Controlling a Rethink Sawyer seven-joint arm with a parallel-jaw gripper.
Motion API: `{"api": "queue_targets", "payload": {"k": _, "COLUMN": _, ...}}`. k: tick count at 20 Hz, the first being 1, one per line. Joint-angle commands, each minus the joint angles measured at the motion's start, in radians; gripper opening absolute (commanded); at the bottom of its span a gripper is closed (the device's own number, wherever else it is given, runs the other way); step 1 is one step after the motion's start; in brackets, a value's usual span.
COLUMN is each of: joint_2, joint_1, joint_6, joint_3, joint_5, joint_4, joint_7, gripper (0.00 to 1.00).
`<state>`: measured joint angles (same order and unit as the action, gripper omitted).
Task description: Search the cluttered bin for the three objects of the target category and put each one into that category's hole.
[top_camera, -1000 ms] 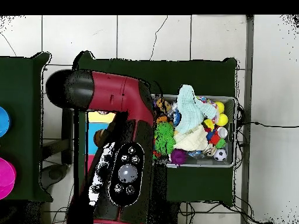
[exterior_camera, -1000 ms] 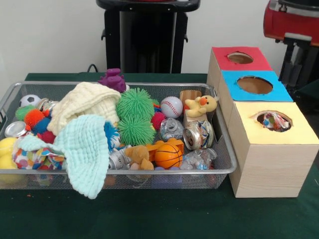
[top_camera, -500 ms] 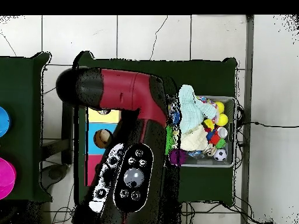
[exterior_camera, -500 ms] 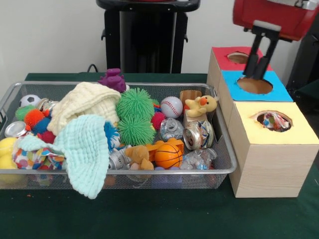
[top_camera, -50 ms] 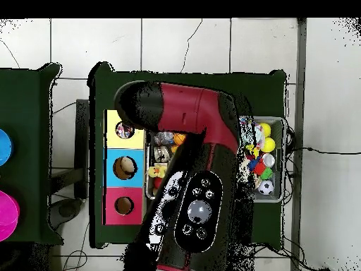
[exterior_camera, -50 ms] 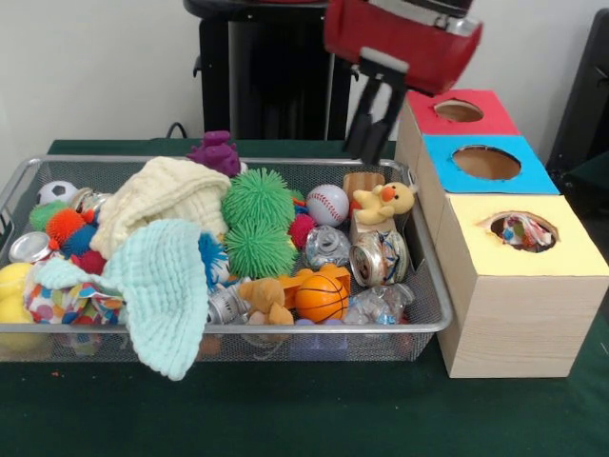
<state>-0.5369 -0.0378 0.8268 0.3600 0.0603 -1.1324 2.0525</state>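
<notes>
Wire bin on green surface, left of centre. Contents, left to right: yellow balls; soccer ball; mint cloth draped over front rim; cream cloth; purple toy; two green spiky balls; basketball; baseball; crushed can; yellow duck. Pincer above bin's far right corner, empty, fingers close together. Box right of bin: red hole, blue hole, yellow hole with cloth inside.

Robotics lab — pedestal-mounted arm, green-clothed test table
</notes>
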Motion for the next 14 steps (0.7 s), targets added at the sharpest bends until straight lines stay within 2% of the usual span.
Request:
{"api": "queue_targets", "payload": {"k": 1, "joint_2": 0.020, "joint_1": 0.074, "joint_6": -0.080, "joint_3": -0.104, "joint_5": -0.098, "joint_4": -0.049, "joint_7": -0.129, "gripper": 0.00}}
{"api": "queue_targets", "payload": {"k": 4, "joint_2": 0.019, "joint_1": 0.098, "joint_6": -0.101, "joint_3": -0.119, "joint_5": -0.120, "joint_4": -0.054, "joint_7": -0.141, "gripper": 0.00}}
{"api": "queue_targets", "payload": {"k": 7, "joint_2": 0.018, "joint_1": 0.147, "joint_6": -0.132, "joint_3": -0.158, "joint_5": -0.150, "joint_4": -0.053, "joint_7": -0.206, "gripper": 0.00}}
{"api": "queue_targets", "payload": {"k": 14, "joint_2": 0.046, "joint_1": 0.259, "joint_6": -0.136, "joint_3": -0.268, "joint_5": -0.218, "joint_4": 0.016, "joint_7": -0.332, "gripper": 0.00}}
